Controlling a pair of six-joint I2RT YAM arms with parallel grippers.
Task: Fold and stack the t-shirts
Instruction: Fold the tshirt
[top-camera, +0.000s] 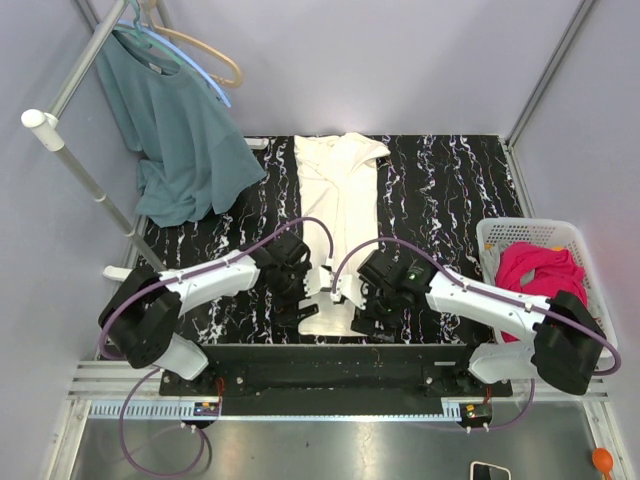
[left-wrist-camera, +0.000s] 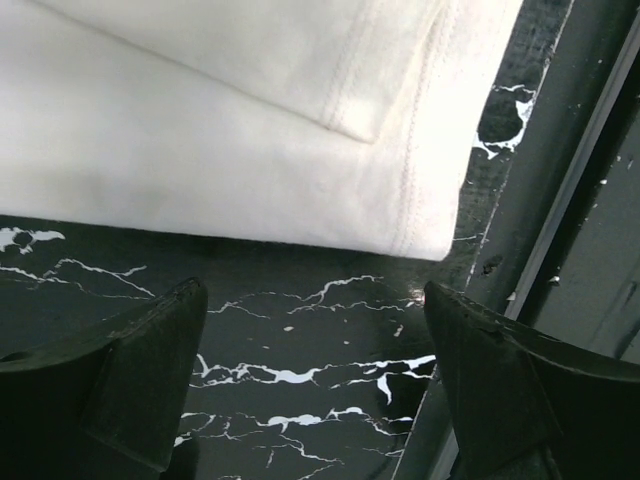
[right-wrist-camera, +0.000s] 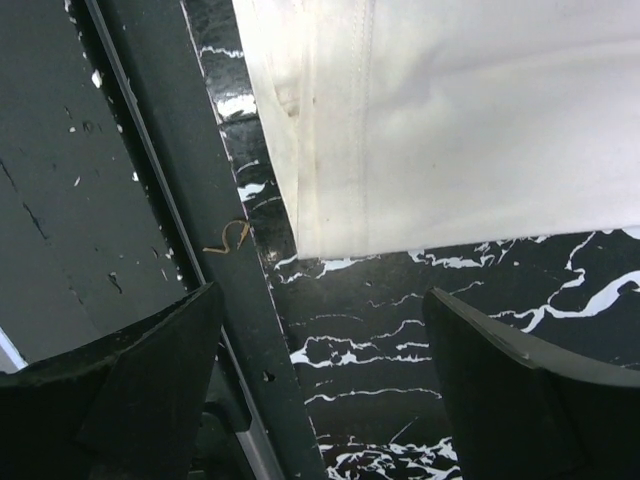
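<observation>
Low in the top view, both arms reach in to the near end of the strip of cloth. In its own wrist view the left tool stands wide open with nothing between its fingers, only bare marbled counter. The right tool is likewise spread wide and empty. Just beyond each pair of fingers lies a near hem corner of the cream t-shirt, flat on the counter close to its front edge.

This shirt has already been folded lengthwise into a long narrow band running up the middle of the frame, sleeves tucked in. The step in hand looks like the crosswise fold. Next, each tool likely has to drop onto its corner, pinch every layer, then carry the hem together toward the collar end, keeping the band square.

At middle right the pink t-shirt sits crumpled in a white basket, not yet folded. In the upper left a teal shirt hangs from a rack.
</observation>
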